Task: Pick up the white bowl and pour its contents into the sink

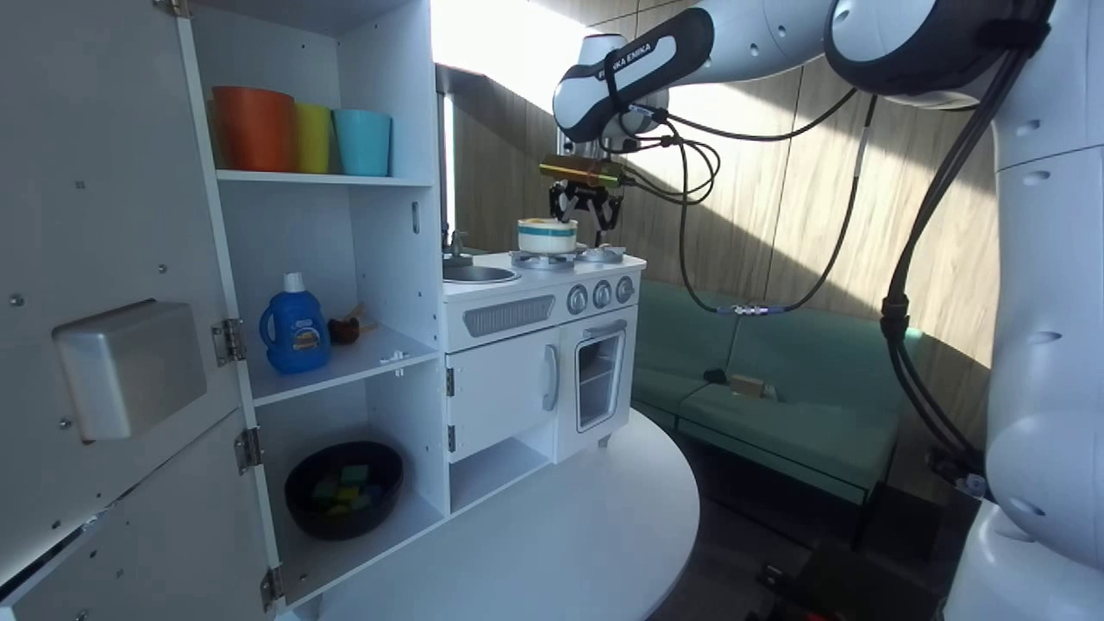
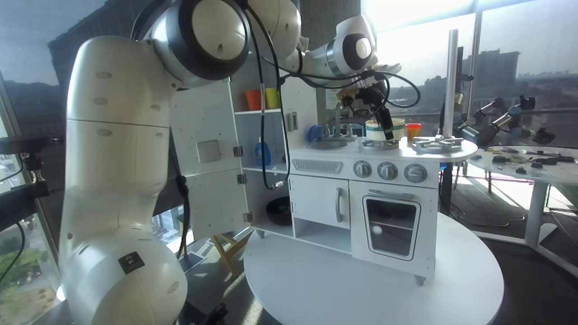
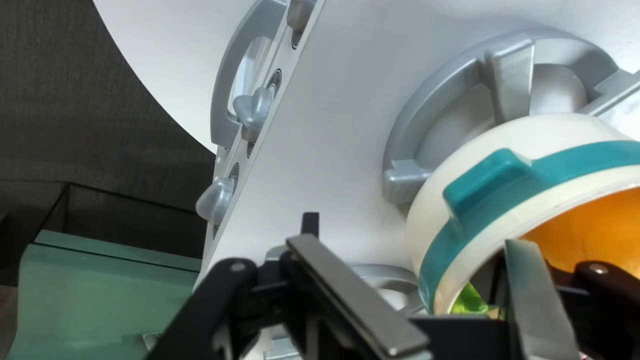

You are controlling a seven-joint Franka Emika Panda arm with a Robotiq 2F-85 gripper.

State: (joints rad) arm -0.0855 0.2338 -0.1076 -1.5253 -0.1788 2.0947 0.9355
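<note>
The white bowl point(image 1: 547, 239) with a teal band stands upright on a stove burner of the white play kitchen; it also shows in an exterior view point(image 2: 372, 131). In the wrist view the bowl point(image 3: 500, 202) holds something orange point(image 3: 592, 230) and something green point(image 3: 468, 301). My gripper point(image 1: 587, 221) is open at the bowl's rim; it also shows in an exterior view point(image 2: 386, 128). In the wrist view one finger of the gripper point(image 3: 412, 243) is over the bowl's opening and the other is outside its wall, with a gap between. The sink point(image 1: 479, 274) is beside the burner, also seen in an exterior view point(image 2: 328, 145).
A thin tap point(image 2: 337, 118) rises behind the sink. A second burner point(image 2: 437, 144) lies beside the bowl's burner. An orange cup with a red rim point(image 2: 412, 131) stands behind the bowl. Open shelves hold cups point(image 1: 254, 129), a blue bottle point(image 1: 297, 332) and a dark bowl point(image 1: 345, 519).
</note>
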